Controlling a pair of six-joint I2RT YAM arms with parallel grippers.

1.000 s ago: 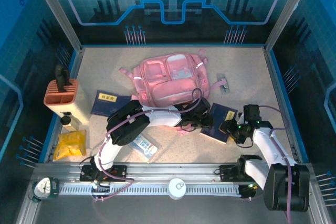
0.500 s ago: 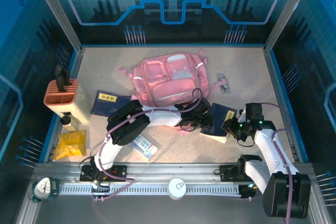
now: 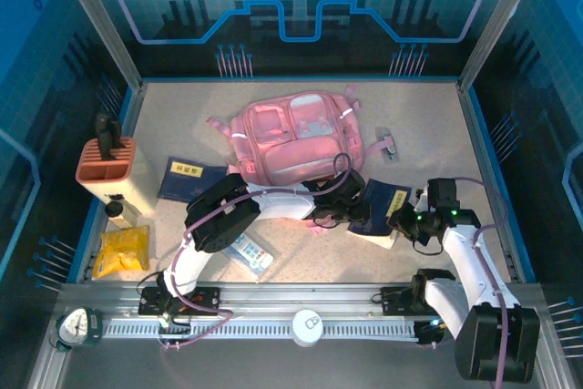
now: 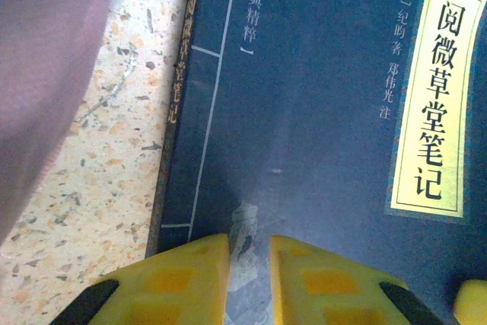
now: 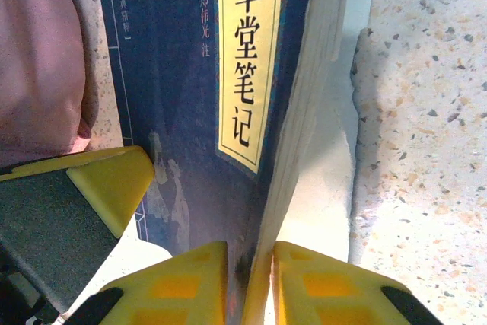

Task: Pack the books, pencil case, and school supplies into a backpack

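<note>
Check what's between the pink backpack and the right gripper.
The navy book with the yellow label fills it: one side by the backpack, page edge pinched in the right gripper. Right wrist view.

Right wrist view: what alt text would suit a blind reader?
The robot's right hand pinches the page edge of a navy book with a yellow title label. The pink backpack lies at left, speckled table at right.

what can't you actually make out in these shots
top view: one end of the pencil case is under the left arm; its print is too small to read.
left wrist view: navy book runs off the frame; whether the left tool touches it or hovers is unclear.
right wrist view: the book's label is cut by the top edge.
top view: backpack pocket contents too small to tell.
</note>
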